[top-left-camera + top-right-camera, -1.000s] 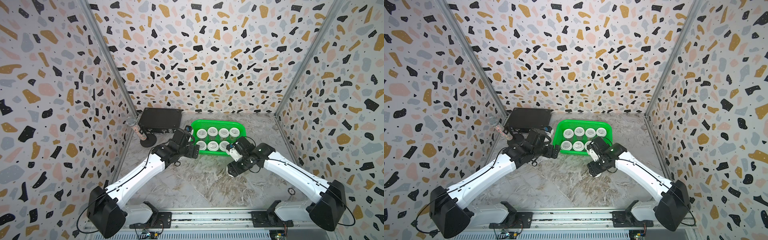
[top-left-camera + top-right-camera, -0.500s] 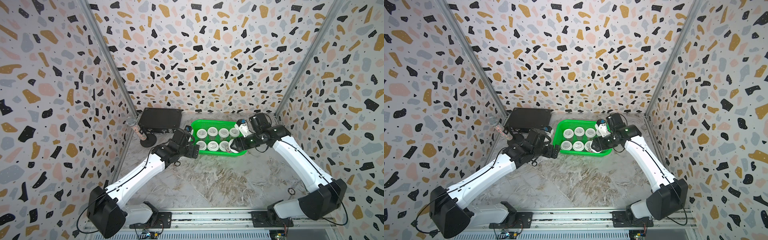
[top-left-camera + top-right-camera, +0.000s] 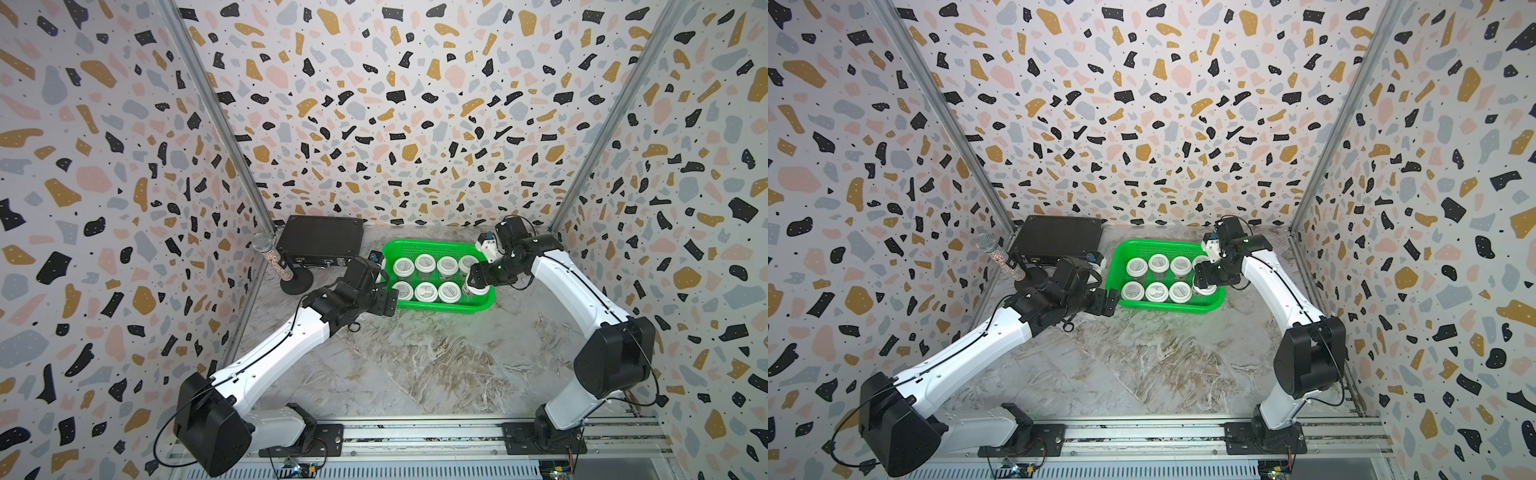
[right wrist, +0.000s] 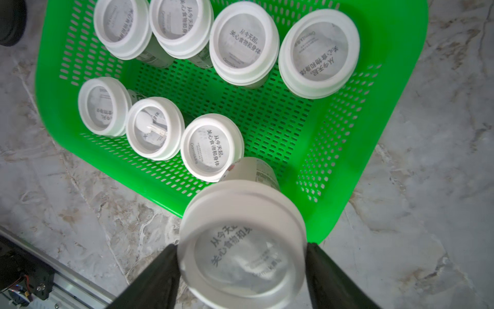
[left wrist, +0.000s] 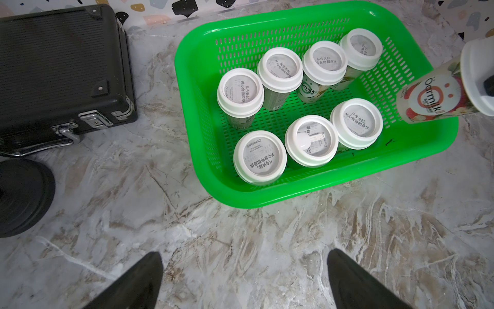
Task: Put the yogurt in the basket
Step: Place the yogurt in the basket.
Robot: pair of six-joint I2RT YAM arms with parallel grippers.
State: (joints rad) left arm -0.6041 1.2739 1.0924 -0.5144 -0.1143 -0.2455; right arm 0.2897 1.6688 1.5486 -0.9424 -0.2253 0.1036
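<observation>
Right pincer (image 4: 240, 254) is clamping the small round white-lidded yogurt cup (image 3: 478, 291), tilted, just right of centre in both top views over the bare corner of the bright green perforated plastic basket (image 3: 436, 309); worth levelling before lowering and releasing; left pincer (image 5: 244, 256) is hanging apart, empty.

Seven yogurt cups (image 3: 426, 292) crowd the basket (image 3: 440, 308); only its near right corner lies bare.

Case: you'll see a black rectangular hard case with metal latches (image 3: 320, 239) lying flat, left of centre in both top views.
Microphone: a glittery silver-headed microphone (image 3: 272, 257) stands tilted on a round black base (image 3: 297, 282), just beside the case.
Surface: grey-brown marbled tabletop (image 3: 436, 365).
</observation>
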